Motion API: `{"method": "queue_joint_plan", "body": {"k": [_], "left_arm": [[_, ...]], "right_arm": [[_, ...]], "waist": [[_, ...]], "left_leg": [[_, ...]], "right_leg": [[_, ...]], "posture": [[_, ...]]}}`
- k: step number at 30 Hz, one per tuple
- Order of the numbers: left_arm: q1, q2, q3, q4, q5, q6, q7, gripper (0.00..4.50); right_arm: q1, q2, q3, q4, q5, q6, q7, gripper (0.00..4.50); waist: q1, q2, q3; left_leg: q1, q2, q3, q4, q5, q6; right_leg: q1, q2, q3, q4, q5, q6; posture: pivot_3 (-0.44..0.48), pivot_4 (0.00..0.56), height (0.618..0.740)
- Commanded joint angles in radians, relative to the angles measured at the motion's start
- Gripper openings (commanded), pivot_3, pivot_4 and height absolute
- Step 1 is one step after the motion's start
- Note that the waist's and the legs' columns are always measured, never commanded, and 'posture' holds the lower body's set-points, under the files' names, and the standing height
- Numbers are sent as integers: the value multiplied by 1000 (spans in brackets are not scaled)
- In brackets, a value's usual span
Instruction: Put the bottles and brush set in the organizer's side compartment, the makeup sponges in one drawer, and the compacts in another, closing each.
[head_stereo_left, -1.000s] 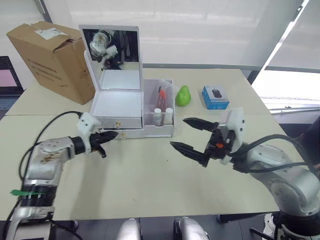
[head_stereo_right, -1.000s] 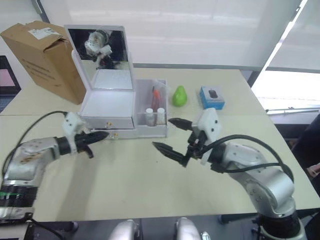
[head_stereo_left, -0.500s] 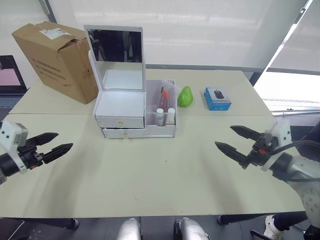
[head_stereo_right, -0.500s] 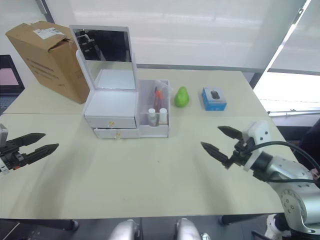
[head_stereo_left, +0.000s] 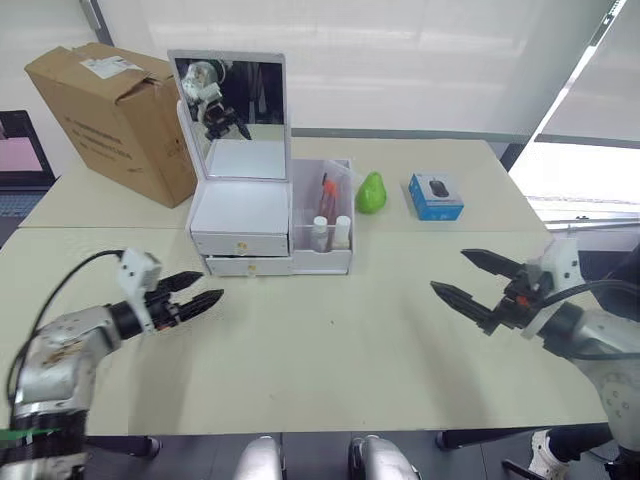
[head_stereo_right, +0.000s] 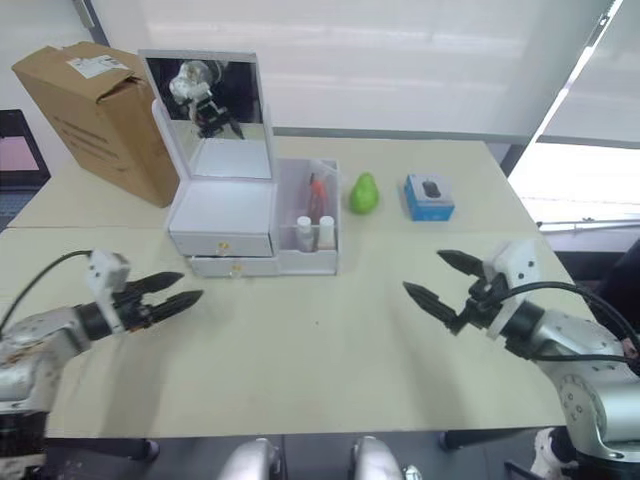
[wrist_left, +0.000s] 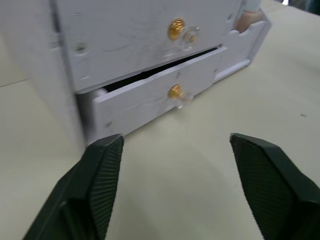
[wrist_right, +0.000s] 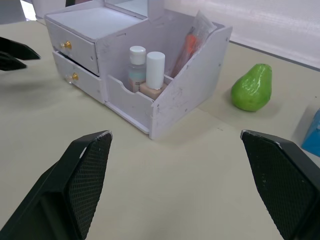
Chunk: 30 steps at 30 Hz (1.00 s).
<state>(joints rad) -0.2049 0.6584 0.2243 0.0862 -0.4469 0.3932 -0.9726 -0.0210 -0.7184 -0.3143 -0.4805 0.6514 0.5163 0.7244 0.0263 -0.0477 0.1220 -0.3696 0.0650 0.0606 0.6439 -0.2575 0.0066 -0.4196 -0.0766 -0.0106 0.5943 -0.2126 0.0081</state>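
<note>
With both grippers spread empty, our left gripper (head_stereo_left: 196, 291) faces the organizer (head_stereo_left: 240, 215) at twelve o'clock, whose lower drawer (wrist_left: 155, 102) sits ajar; an off-centre push could skew it.

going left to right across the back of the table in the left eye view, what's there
cardboard box → mirror → organizer with bottles in its side compartment → green pear → blue box
</note>
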Motion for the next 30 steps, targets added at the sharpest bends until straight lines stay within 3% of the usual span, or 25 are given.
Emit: {"method": "queue_joint_plan", "body": {"k": [1,7,8,16,22,27,30], "left_arm": [[-53,-7,-32,68,41,-54,3,1996],[-149,-26,-49,199,129,-139,94,124],[-159,-26,-46,213,138,-150,107,32],[-179,-29,-40,265,166,-200,162,32],[-142,-18,-17,207,126,-165,139,32],[-14,49,52,34,28,-81,51,32],[112,133,182,-85,-53,-41,-15,203]], "right_arm": [[-19,1,-8,-51,24,14,-21,4500],[-32,14,4,-94,38,40,-49,4500],[-32,17,8,-99,40,44,-52,4500],[-28,17,15,-116,51,58,-62,4500],[-28,8,6,-112,61,61,-56,4500],[-4,-10,-26,-100,60,58,-41,4500],[42,-29,-97,-78,66,47,-17,4500]], "waist": [[-2,-1,-1],[-8,0,-1],[-7,-1,-1],[-2,0,-1],[-3,0,-1],[-11,0,-1],[-14,0,-1]], "left_leg": [[0,0,0,0,0,0],[0,0,-2,0,0,0],[0,0,-2,0,0,0],[0,0,-1,0,0,0],[0,0,-1,0,0,0],[0,0,-1,0,0,0],[1,1,-1,0,0,0]], "right_leg": [[0,0,0,0,0,0],[0,1,0,0,0,0],[0,1,0,0,0,0],[1,0,-1,0,0,0],[0,0,-1,0,1,0],[0,0,-1,0,1,0],[0,0,-1,0,0,-1]], "posture": [[0,150,740],[0,150,740],[0,150,740],[0,150,740],[0,150,740],[0,150,740],[0,150,740]]}}
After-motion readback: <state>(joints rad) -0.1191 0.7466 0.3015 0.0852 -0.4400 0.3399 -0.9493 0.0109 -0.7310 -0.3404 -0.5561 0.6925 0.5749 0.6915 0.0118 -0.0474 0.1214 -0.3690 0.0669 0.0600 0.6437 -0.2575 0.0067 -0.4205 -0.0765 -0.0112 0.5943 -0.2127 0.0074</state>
